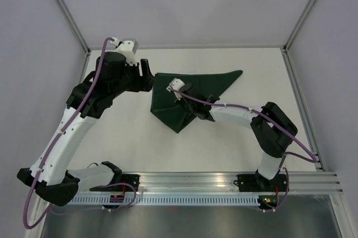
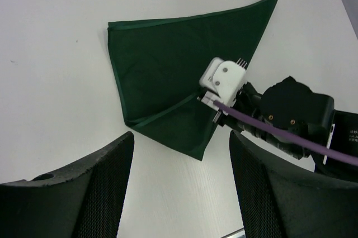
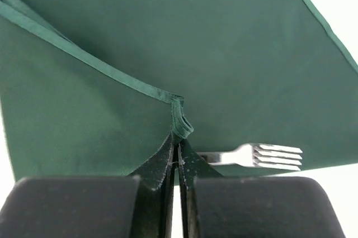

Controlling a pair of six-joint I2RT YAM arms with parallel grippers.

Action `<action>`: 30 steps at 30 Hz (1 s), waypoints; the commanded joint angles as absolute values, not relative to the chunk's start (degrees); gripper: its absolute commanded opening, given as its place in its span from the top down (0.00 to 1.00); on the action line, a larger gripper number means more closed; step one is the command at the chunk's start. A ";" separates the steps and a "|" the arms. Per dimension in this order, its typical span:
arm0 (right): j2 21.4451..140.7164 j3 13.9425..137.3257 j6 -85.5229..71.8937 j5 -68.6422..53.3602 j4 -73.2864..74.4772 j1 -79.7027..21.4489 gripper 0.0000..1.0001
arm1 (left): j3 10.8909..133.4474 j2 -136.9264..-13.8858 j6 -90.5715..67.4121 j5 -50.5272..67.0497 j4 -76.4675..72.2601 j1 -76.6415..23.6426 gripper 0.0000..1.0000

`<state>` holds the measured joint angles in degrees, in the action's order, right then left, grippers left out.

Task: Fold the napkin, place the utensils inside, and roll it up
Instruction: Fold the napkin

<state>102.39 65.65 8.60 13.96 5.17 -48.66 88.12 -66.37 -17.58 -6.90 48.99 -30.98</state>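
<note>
- Where the right arm reaches in from its base at the near right edge, it stretches left and away across the white tabletop [image 1: 235,137] to the middle of the cloth.
- At its end the right gripper [image 3: 178,137] is clenched on the napkin [image 1: 168,112], its two fingers pressed together over a bunched bit of hem.
- Just right of those fingers a silver fork [image 3: 268,156] lies on the cloth near its edge, tines pointing right; its handle is hidden behind the gripper.
- The dark green napkin lies partly folded in the far middle of the tabletop, one flap doubled over, a blunt corner towards the near side and a long point running far right.
- Farthest back on the left, the left gripper [image 1: 147,76] hangs just beside the napkin's left edge, fingers spread apart and grasping nothing.
</note>
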 commanded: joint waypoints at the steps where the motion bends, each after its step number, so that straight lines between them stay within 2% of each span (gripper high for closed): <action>1: 99.93 64.43 7.21 12.92 6.50 -45.89 0.94 | 87.36 -66.97 -17.40 -4.40 45.70 -30.94 0.27; 10: 99.84 62.58 7.91 12.74 5.45 -39.91 0.95 | 86.57 -69.08 -17.49 -2.46 44.39 -30.94 0.27; 30: 100.89 60.82 8.35 10.99 4.22 -34.10 0.95 | 84.20 -72.07 -18.02 -0.26 41.40 -30.94 0.28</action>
